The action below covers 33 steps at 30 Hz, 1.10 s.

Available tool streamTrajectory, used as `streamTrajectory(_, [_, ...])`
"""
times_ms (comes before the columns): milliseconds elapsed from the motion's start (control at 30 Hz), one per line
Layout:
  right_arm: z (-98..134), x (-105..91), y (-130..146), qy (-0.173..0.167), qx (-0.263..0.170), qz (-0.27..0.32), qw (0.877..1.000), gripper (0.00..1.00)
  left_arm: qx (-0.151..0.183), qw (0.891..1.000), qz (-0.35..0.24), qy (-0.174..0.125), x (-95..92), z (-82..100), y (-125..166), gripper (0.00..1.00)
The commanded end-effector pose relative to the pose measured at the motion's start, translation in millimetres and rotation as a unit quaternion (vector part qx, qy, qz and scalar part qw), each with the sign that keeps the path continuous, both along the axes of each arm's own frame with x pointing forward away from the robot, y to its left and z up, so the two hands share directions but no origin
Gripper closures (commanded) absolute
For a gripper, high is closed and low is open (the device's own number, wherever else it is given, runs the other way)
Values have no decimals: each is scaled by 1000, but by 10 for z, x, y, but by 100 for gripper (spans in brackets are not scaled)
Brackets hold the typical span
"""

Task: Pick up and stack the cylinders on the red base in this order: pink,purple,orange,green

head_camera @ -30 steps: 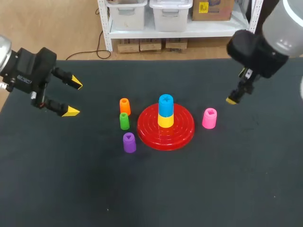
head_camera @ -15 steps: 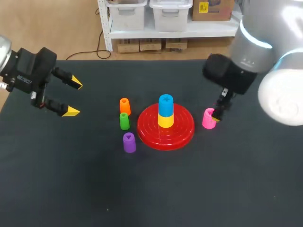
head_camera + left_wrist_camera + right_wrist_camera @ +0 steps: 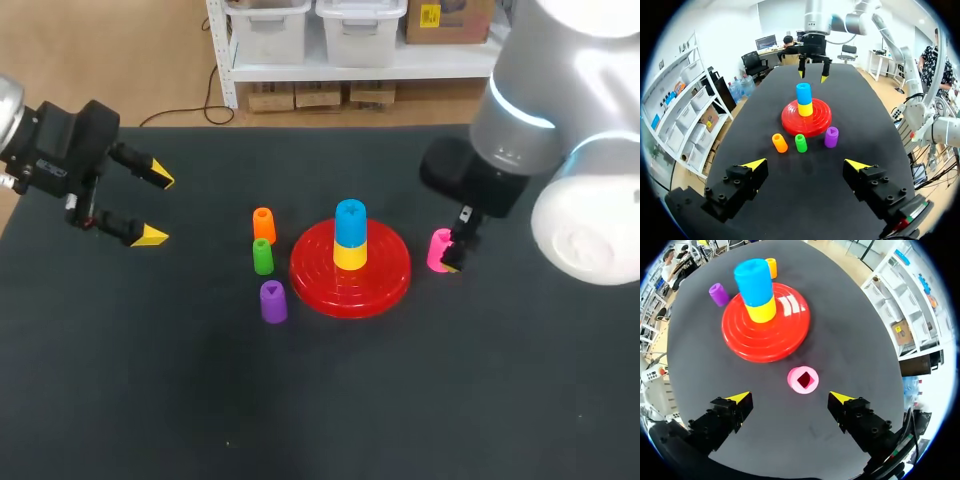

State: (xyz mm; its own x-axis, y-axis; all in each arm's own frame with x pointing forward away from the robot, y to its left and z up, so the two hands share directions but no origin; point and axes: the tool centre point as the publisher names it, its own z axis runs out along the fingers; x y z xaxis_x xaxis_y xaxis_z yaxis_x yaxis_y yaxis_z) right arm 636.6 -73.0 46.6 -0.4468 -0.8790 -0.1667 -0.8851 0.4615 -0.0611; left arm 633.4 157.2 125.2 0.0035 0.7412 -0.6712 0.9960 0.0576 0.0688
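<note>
Pink cylinder (image 3: 803,379) just ahead of right gripper (image 3: 789,397), spread wide, empty

My head camera looks down on the desk (image 3: 150,400) from above and behind. My left wrist camera faces along it from afar; my right one hangs close overhead. All share the red base (image 3: 350,278).

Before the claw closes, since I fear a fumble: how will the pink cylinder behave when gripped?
The pink cylinder looks like hard moulded plastic, so it is probably stiff and light. Standing upright on its flat end, it should not roll, though an off-centre touch from the right claw might tip it.
</note>
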Motion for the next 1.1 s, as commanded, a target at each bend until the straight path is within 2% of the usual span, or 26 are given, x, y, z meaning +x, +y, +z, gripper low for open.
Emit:
streamTrajectory(33, [-75, 96, 55, 1, -4, -1, 1000, 0, 0, 1000, 0, -1, -3, -4, 3, 0])
streamTrajectory(333, [-204, 180, 96, 15, -22, 4, 1000, 0, 0, 1000, 0, -1, -3, -4, 3, 0])
streamTrajectory(1100, [-327, 216, 32, -2, -42, -11, 999, 0, 0, 1000, 0, -1, -3, -4, 3, 0])
